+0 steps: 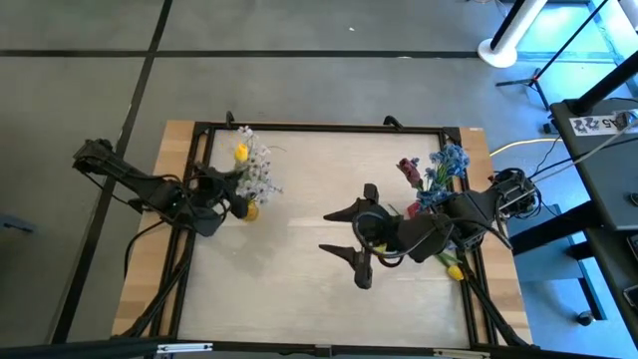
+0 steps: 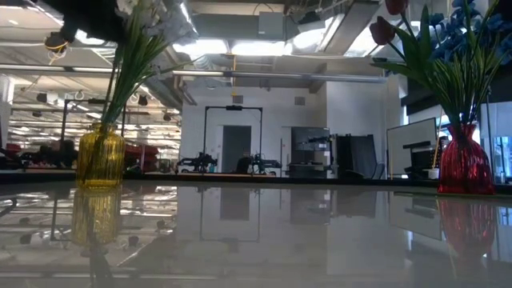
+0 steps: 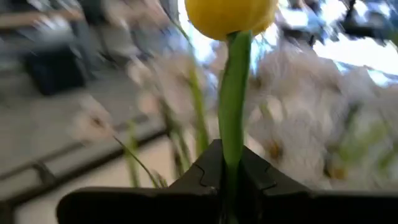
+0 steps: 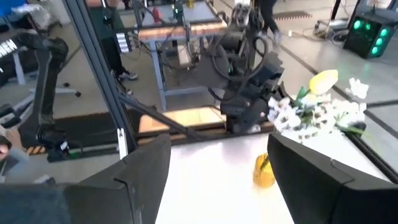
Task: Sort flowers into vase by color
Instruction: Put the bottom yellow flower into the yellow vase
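left gripper [image 1: 242, 195] at the tabletop's [image 1: 299, 269] left side, beside the yellow vase [image 2: 101, 157]; jaws clenched on the green stem of a yellow tulip [image 3: 229, 15], stem pinched between the two dark fingers [image 3: 202, 177] and rising straight up out of them in the left wrist view. tulip head directly above the jaws, blurred white sprigs [image 3: 292, 134] behind it. in the high view, the held yellow tulip [image 1: 241, 153] and white sprigs [image 1: 259, 175] clustered over the same vase, touching or just beside the gripper; whether the held stem is already inside the vase mouth cannot be told.

right gripper [image 1: 361, 239] over the tabletop's centre-right, well apart from the left one; jaws released and spread wide, nothing between them, one finger [image 4: 140, 171] on each side of the right wrist view with bare tabletop between. left arm, yellow vase [image 4: 263, 171] and white-and-yellow bunch [image 4: 317, 109] seen farther off in that view.

red vase [image 2: 464, 164] at the tabletop's right edge, holding blue clusters [image 1: 451, 165] and a dark red tulip [image 1: 408, 170], stems upright and fanning. one more yellow tulip [image 1: 455, 269] lying near the right arm at the tabletop's right edge, partly hidden under the arm.
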Robot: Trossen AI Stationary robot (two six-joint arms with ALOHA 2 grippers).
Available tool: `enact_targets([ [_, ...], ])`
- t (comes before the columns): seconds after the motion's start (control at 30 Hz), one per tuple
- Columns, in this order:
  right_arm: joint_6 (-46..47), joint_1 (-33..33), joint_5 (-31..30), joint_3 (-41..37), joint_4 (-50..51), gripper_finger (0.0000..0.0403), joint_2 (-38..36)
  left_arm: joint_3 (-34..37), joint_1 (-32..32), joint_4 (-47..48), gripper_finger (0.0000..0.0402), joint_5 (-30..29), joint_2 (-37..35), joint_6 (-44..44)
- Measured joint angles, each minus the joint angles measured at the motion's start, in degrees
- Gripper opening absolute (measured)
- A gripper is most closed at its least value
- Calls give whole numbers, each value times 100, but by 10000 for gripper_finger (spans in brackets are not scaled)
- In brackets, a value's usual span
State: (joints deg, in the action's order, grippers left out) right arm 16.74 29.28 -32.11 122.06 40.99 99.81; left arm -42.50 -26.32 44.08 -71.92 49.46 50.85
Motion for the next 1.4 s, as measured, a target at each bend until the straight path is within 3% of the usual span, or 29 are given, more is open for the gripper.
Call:
enact_targets([
  [0.23,289,0,327,0,300,269,0,-34,380,283,71,1760,-226,-12],
  [0.5,742,0,781,0,842,269,0,-891,967,1508,134,3279,-522,4],
  [0.7,1180,0,881,0,1450,269,0,-1481,1270,2508,155,4474,-549,13],
  [0.9,2067,0,1277,0,1769,269,125,-2214,1293,2721,154,5470,-554,9],
  [1.1,2497,0,2153,0,1849,269,389,-2894,1293,2481,147,5738,-605,9],
  [1.2,2872,73,2985,0,2278,269,541,-2959,1291,2117,147,5583,-675,3],
  [1.3,3318,388,3483,0,2848,269,690,-2964,1291,1915,147,5455,-695,-35],
  [1.4,3870,859,3600,-49,3066,269,747,-2964,1291,2019,147,5322,-689,-47],
])
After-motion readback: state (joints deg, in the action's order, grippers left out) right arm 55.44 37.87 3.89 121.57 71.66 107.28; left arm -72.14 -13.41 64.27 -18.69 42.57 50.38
